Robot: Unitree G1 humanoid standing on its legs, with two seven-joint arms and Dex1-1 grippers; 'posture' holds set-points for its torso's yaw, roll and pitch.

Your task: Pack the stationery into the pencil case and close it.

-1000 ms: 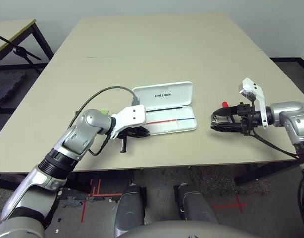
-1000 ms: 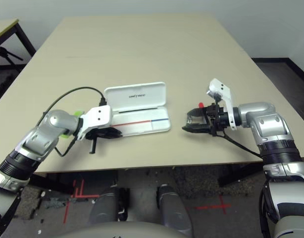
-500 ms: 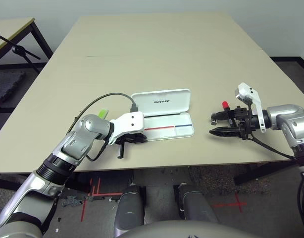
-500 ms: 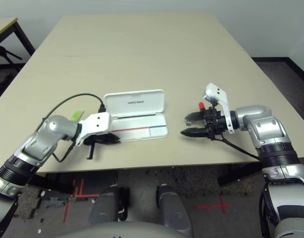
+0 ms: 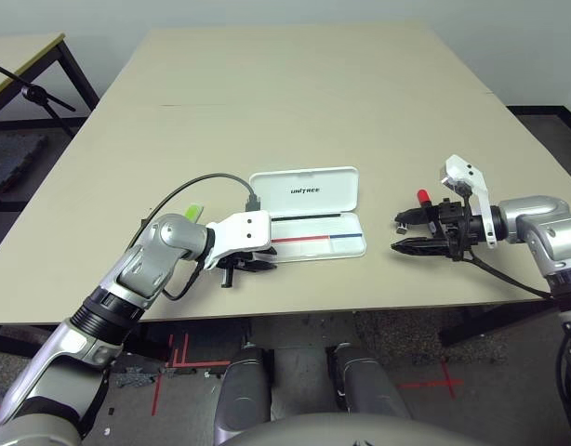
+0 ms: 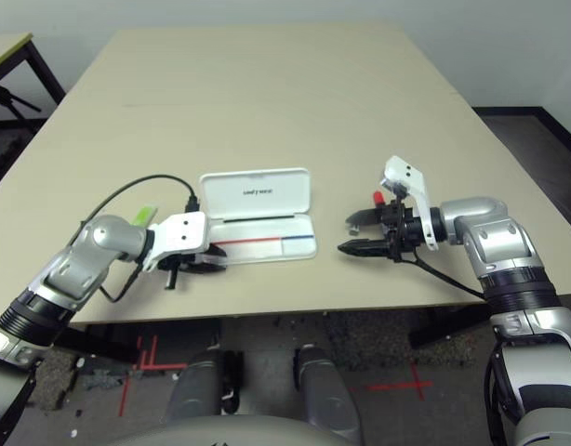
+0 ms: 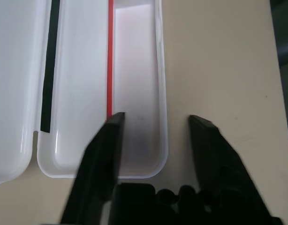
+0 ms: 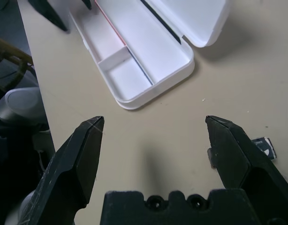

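My left fingers have parted since a moment ago, when they were pinched shut; they now stand open astride the near long wall of the pencil case, one finger over the tray and one over the table outside it. They grip nothing. My left gripper hovers at the case's left end.

My right gripper stands wide open as before, empty, near the case's right end but apart from it. Just beside one of my right fingertips lies the small silver-and-black piece, flat on the table. The red marker lies just beyond my right gripper, mostly hidden behind it. The lime-green highlighter lies behind my left forearm, well apart from the case's tray.

The case lies open, lid back, with nothing in the part of the tray I can see. I judge it light, stiff and slick: thin plastic that will skate if pushed at one end, so I would steady a long wall. The marker and highlighter look light, hard and apt to roll; I would take each across the middle of its barrel. The small piece sits low, so a pinch on its short edges seems best.
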